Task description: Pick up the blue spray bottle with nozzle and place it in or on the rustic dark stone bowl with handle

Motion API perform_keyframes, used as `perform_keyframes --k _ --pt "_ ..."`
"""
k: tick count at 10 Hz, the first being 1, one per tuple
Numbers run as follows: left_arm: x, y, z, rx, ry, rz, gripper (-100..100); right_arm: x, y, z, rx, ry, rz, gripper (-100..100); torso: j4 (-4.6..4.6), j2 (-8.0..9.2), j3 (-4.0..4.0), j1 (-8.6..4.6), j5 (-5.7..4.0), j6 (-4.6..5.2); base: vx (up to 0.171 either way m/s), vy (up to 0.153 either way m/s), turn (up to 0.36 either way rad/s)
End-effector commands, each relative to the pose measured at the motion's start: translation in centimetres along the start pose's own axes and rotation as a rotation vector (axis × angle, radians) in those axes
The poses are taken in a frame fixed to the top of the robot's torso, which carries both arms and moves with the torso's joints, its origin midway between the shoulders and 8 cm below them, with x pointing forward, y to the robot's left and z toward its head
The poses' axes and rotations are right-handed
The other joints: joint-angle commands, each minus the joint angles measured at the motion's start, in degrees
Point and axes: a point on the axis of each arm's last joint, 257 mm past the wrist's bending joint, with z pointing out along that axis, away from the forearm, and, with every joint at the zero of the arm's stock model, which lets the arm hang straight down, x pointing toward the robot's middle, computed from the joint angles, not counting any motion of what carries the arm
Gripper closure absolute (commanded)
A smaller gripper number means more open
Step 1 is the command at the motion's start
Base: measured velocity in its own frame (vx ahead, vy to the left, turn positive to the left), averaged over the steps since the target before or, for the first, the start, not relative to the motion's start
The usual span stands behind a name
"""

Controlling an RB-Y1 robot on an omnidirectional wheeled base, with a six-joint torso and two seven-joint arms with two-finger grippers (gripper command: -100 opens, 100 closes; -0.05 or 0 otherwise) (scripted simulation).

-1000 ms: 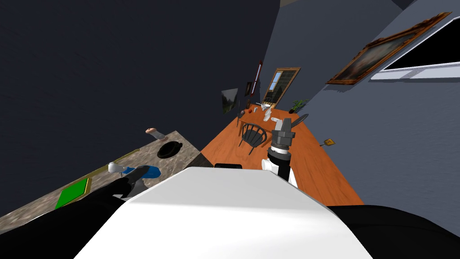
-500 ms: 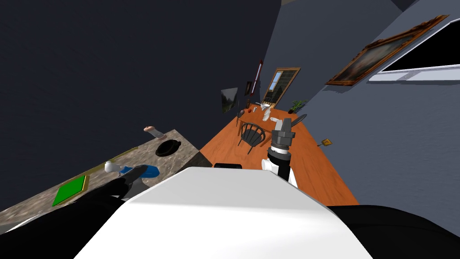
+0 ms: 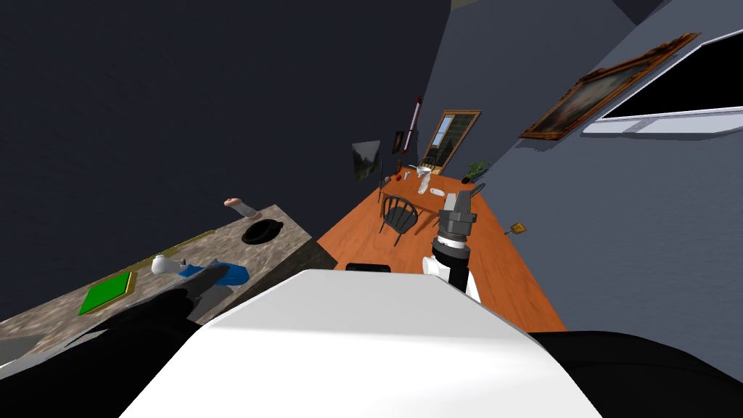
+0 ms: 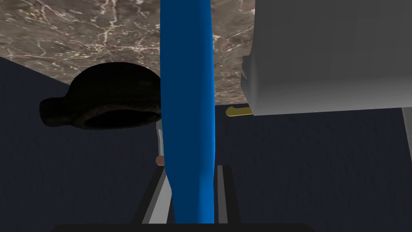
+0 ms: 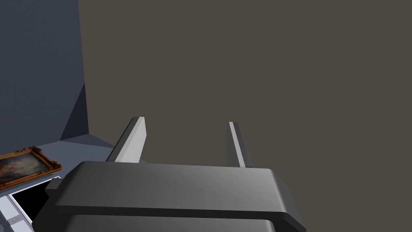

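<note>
The blue spray bottle [image 4: 187, 112] stands between my left gripper's [image 4: 189, 183] two fingers, which press its sides. In the head view the blue bottle [image 3: 231, 274] with its white nozzle [image 3: 161, 265] lies over the marble counter [image 3: 290, 239] at my left gripper [image 3: 210, 279]. The dark stone bowl with a stub handle [image 4: 104, 102] sits on the counter just beyond the bottle, and it shows as the black bowl [image 3: 261, 231] further along the counter. My right gripper [image 5: 187, 139] is open and empty, held up in front of my chest [image 3: 456, 207].
A green board [image 3: 107, 292] lies on the counter to the left of the bottle. A small brownish-topped jar [image 3: 239, 207] stands behind the bowl. A big grey block [image 4: 326, 56] hangs close beside the bottle in the left wrist view. Chairs and a table stand on the orange floor [image 3: 450, 239].
The whole head view has shifted, so my body has moved. The bottle in my left gripper and the counter now sit further left and a little higher in the view. The right arm holds still.
</note>
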Motion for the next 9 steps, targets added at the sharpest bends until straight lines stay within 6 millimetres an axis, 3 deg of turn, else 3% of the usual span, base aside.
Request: perform_keyframes --k 1,5,7,9 --pt "-1.5 0.4 0.0 0.002 -0.032 0.028 100 0.0 0.0 0.0 0.000 0.000 0.000 0 0.00 0.00 0.00 0.00 0.00 0.00 -0.081 -0.247 -0.012" --pt "-4.0 2.1 0.0 -0.026 -0.076 0.048 100 0.0 0.0 0.0 0.000 0.000 0.000 0 -0.07 -0.32 -0.18 0.30 -0.02 0.05 -0.023 -0.132 -0.040" --pt "-5.1 3.2 -0.2 -0.055 -0.085 0.026 100 0.0 0.0 0.0 0.000 0.000 0.000 0 -0.15 -0.72 -0.41 0.58 0.04 0.06 0.122 -0.028 -0.064" --pt "-5.9 4.3 -0.4 -0.087 -0.086 -0.004 100 0.0 0.0 0.0 0.000 0.000 -0.001 0 -0.27 -1.29 -0.73 1.02 0.14 0.11 0.216 0.075 -0.064"
